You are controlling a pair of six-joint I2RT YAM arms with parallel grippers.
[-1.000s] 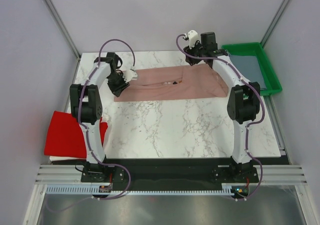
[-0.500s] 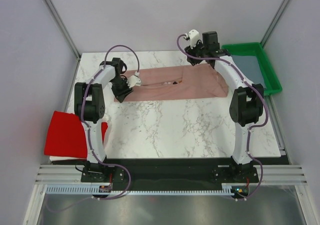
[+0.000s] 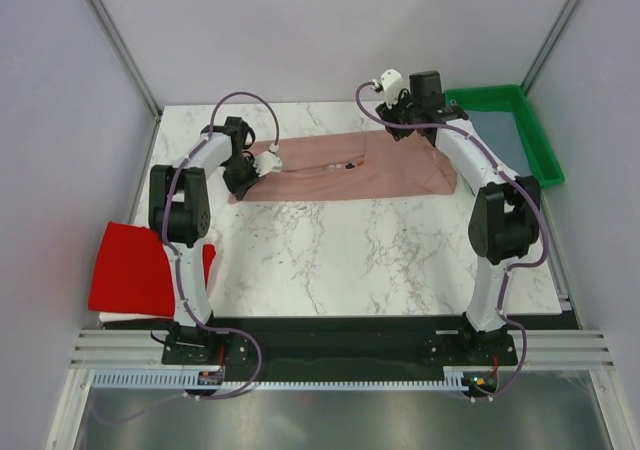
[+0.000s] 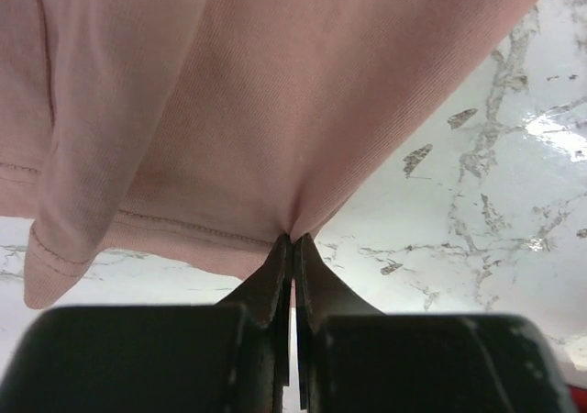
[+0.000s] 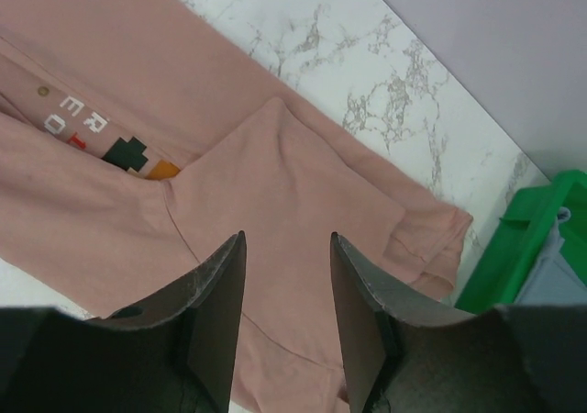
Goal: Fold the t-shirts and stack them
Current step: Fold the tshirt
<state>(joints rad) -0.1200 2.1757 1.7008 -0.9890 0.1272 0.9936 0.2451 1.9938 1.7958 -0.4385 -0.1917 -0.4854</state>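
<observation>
Top external view, near to far: a red t-shirt (image 3: pixel 140 270) lies at the near-left edge of the surface (image 3: pixel 380 260). The dusty-pink t-shirt (image 3: pixel 340 170) lies flat across the far half, long axis left to right. Its left end is pinched tight in the left end effector (image 4: pixel 292 248). Over its right part hovers the right end effector (image 5: pixel 287 239), jaws apart and empty. Likely next: the left arm, already gripping, drags its end toward the near side.
</observation>
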